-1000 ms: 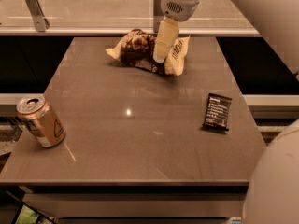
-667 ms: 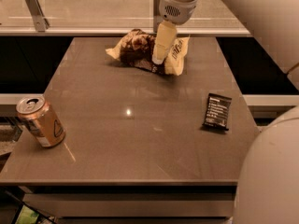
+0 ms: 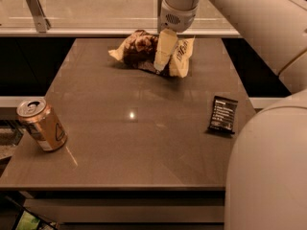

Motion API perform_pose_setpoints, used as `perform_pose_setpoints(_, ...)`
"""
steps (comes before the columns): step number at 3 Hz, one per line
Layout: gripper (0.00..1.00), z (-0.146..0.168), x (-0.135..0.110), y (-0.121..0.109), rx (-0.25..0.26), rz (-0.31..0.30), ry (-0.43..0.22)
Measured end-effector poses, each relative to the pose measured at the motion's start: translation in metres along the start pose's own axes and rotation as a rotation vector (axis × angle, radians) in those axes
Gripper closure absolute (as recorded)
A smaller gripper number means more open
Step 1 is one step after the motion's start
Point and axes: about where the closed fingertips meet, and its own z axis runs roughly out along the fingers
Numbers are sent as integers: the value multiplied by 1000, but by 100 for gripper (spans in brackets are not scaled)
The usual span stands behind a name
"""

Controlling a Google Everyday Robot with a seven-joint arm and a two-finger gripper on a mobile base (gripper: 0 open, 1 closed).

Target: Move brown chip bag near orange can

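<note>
Seeing our gripper at the brown chip bag on the table, open and holding nothing, we feared crumpled foil slipping loose short of the distant orange can.

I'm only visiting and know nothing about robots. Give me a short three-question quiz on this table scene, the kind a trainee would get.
1. True or false: the orange can sits by the near left edge of the table.
2. Fill in: seen from the camera, the black wrapper lies on the table's ____ side.
3. The gripper is down at which item? A) brown chip bag B) black wrapper C) orange can

Key: 1 true; 2 right; 3 A.
</note>
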Motion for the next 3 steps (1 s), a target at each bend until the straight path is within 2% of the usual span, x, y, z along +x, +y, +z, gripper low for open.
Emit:
perform_pose_setpoints(1, 0, 0, 0, 0, 0, 0, 0)
perform_pose_setpoints(3, 0, 29, -25, -17, -9, 26, 66)
